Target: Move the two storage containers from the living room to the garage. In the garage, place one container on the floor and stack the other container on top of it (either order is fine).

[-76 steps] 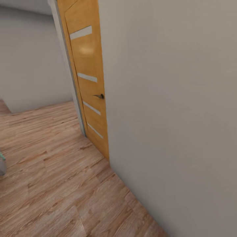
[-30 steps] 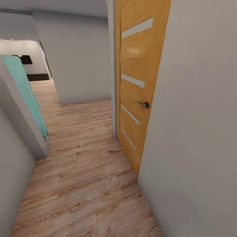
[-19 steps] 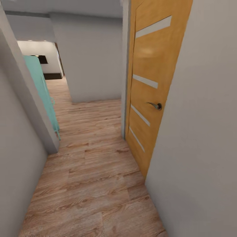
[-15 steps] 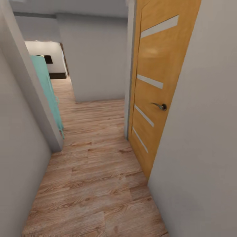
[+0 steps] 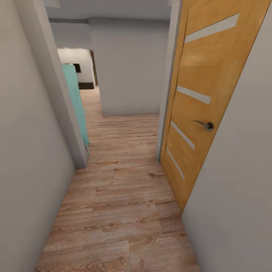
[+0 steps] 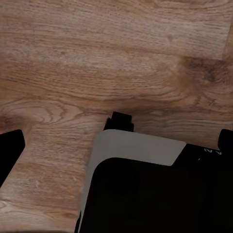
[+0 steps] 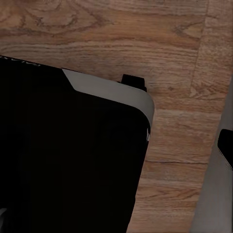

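The head camera is turned further left than in the earlier pictures, so the whole view has shifted. The orange-brown door (image 5: 200, 109) now sits further right and nearer, its handle (image 5: 206, 125) close to the right wall. A grey wall (image 5: 26, 151) now takes up the left side, where open plank floor lay before. The teal panel (image 5: 75, 102) and the bright room (image 5: 77, 66) beyond the corridor have come into sight.

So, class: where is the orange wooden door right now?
In the head view, the orange door stands on the right of the hallway, beside the grey wall, above the wood floor.
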Robot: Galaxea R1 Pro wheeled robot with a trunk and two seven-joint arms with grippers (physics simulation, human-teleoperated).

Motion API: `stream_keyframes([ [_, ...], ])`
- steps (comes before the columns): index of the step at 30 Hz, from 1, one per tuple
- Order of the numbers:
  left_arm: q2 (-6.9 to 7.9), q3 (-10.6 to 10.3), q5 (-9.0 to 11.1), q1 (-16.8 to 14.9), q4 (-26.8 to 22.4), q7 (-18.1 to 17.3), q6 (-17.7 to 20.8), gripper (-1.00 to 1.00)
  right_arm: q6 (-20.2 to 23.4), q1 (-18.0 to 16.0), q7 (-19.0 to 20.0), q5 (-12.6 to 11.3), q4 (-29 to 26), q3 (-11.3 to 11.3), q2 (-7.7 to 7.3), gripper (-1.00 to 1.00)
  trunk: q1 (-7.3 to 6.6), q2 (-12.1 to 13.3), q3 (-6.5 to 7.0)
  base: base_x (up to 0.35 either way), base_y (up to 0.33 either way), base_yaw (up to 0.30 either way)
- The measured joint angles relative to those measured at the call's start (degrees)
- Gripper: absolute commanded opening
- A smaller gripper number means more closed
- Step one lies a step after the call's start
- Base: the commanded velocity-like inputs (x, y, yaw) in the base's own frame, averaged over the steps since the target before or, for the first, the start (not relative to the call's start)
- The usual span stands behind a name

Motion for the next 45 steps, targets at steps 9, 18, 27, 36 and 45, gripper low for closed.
stream_keyframes([
  [9,0.0,0.0,0.0,0.0,0.0,0.1,-0.1,1.0,0.0,0.0,0.0,0.0,0.0,0.0,0.0,1.0,0.0,0.0,0.0,0.0,0.0,0.27],
  [18,0.0,0.0,0.0,0.0,0.0,0.0,0.1,1.0,0.0,0.0,0.0,0.0,0.0,0.0,0.0,1.0,-0.03,0.0,0.0,0.147,0.0,0.096],
  [27,0.0,0.0,0.0,0.0,0.0,-0.1,0.2,1.0,-0.1,0.0,0.0,0.0,0.0,0.0,-0.08,1.0,-0.03,0.0,0.0,0.316,0.0,0.002],
  [36,0.0,0.0,0.0,0.0,0.0,-0.1,0.2,1.0,-0.1,0.0,0.0,0.0,0.0,0.0,-0.09,1.0,-0.03,0.0,0.0,0.321,0.0,0.0],
  [45,0.0,0.0,0.0,0.0,0.0,-0.1,0.2,1.0,-0.1,0.0,0.0,0.0,0.0,0.0,-0.09,1.0,-0.03,0.0,0.0,0.321,0.0,0.0],
])
